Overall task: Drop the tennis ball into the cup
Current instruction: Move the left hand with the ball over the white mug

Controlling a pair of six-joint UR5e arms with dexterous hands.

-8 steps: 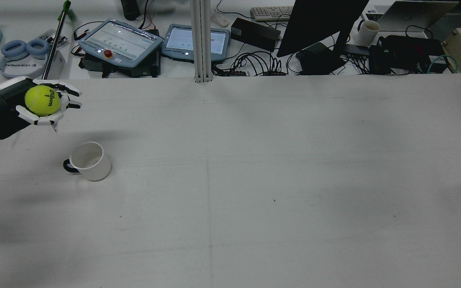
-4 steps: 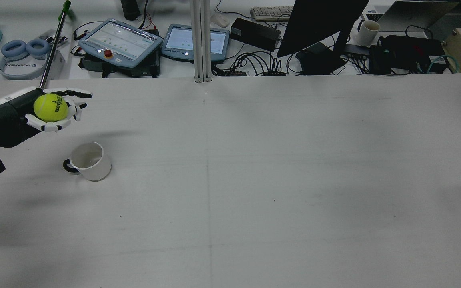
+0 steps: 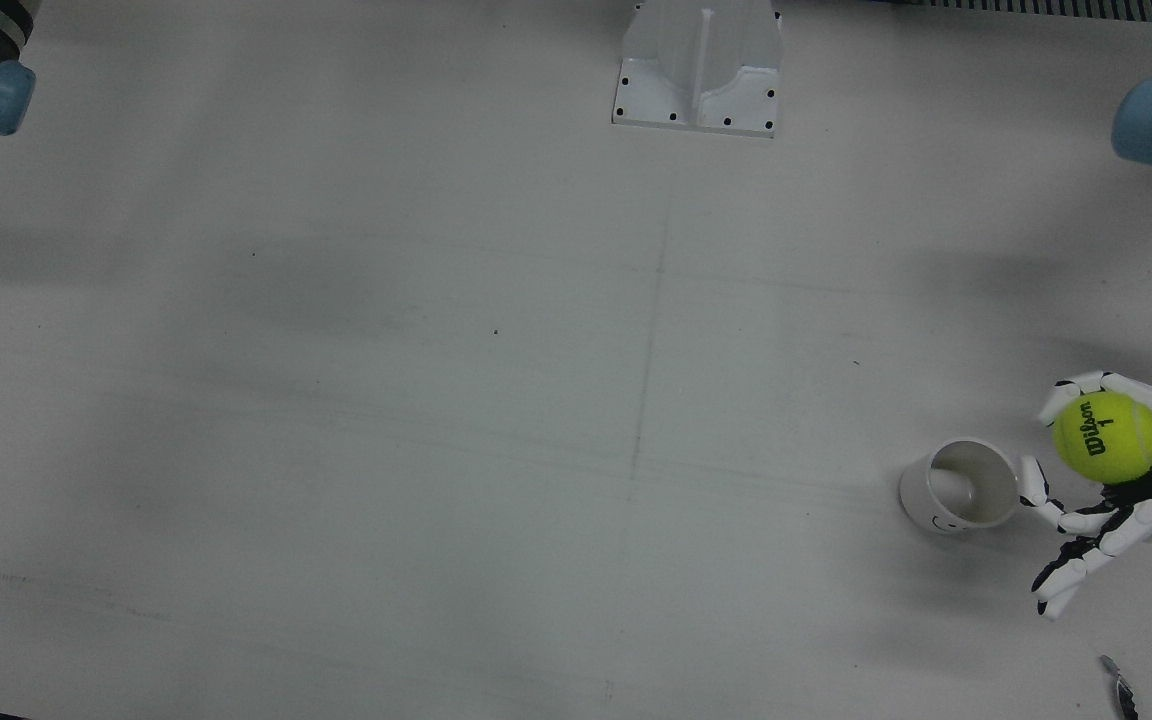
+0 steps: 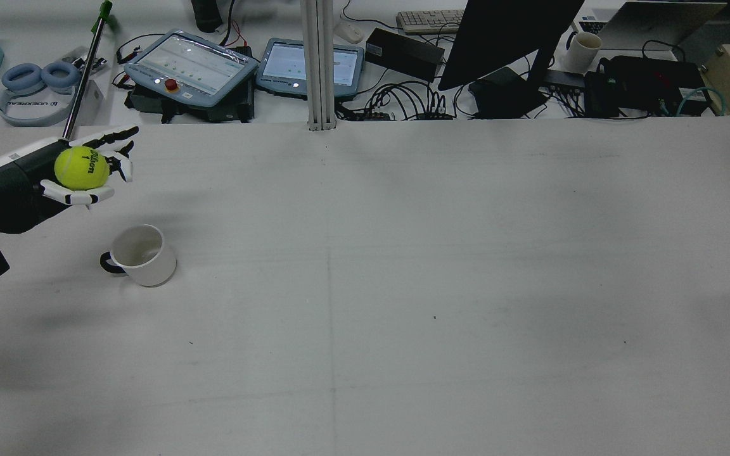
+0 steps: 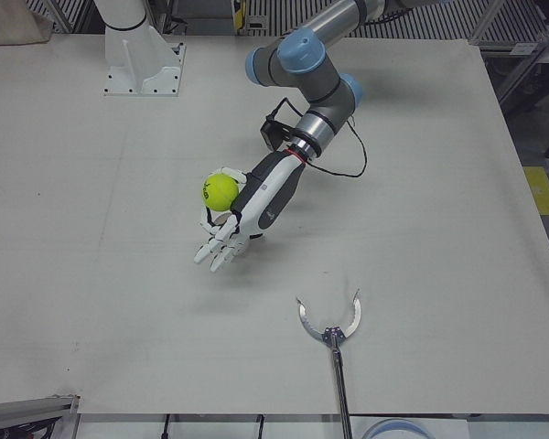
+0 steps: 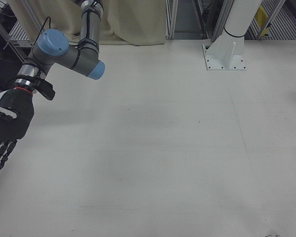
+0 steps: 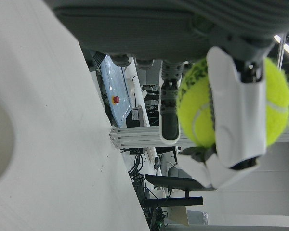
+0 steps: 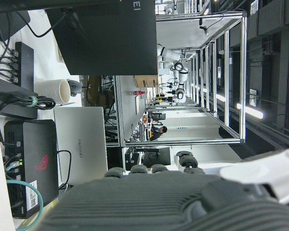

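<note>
My left hand (image 4: 89, 166) holds a yellow tennis ball (image 4: 82, 168) against its palm, raised above the table, with its long fingers stretched out. A white cup (image 4: 140, 254) with a dark handle stands upright on the table. In the front view the ball (image 3: 1108, 437) is to the right of the cup (image 3: 958, 487), beside its mouth and not over it, and the hand (image 3: 1096, 500) reaches past the rim. The left hand view shows the ball (image 7: 197, 106) pinned by a white finger (image 7: 236, 106). My right hand (image 6: 1, 143) hangs open and empty off the table's far side.
A metal grabber tool (image 5: 329, 334) lies on the table near the operators' edge. The white pedestal (image 3: 698, 65) stands at the middle of the robot's side. A desk behind the table carries pendants (image 4: 191, 63), a monitor (image 4: 511, 38) and cables.
My left hand has carried the ball a little right and down, closer to the cup. Its long fingers have lifted and spread. The cup has not moved.
</note>
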